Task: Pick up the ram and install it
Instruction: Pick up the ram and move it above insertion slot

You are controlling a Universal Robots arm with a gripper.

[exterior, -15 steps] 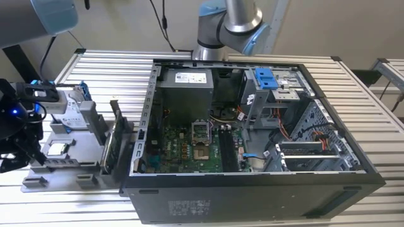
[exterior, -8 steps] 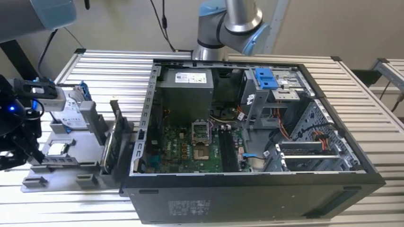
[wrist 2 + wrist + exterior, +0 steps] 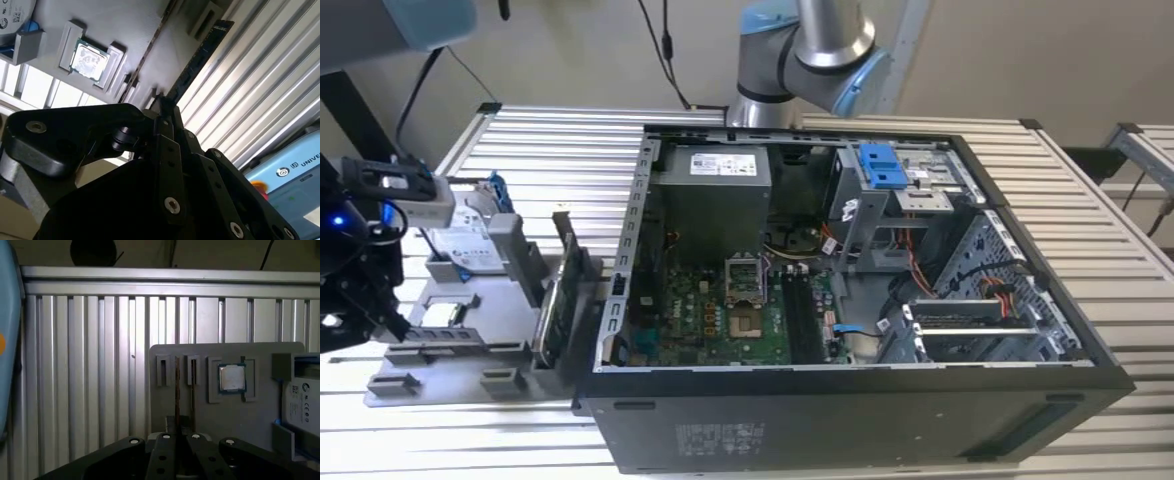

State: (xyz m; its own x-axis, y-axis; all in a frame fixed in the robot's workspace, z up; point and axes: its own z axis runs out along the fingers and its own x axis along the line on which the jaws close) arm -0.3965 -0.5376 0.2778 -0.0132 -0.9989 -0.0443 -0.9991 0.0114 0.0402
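A ribbed aluminium table (image 3: 90, 380) spreads beyond the black gripper (image 3: 180, 437), which grips the slim dark ram stick. Just ahead, a grey plastic tray (image 3: 260, 422) holds a square silver chip (image 3: 232, 378).

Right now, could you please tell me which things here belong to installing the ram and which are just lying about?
For the job:
ram stick
gripper
open computer case

Just lying about:
hard drive
processor chip
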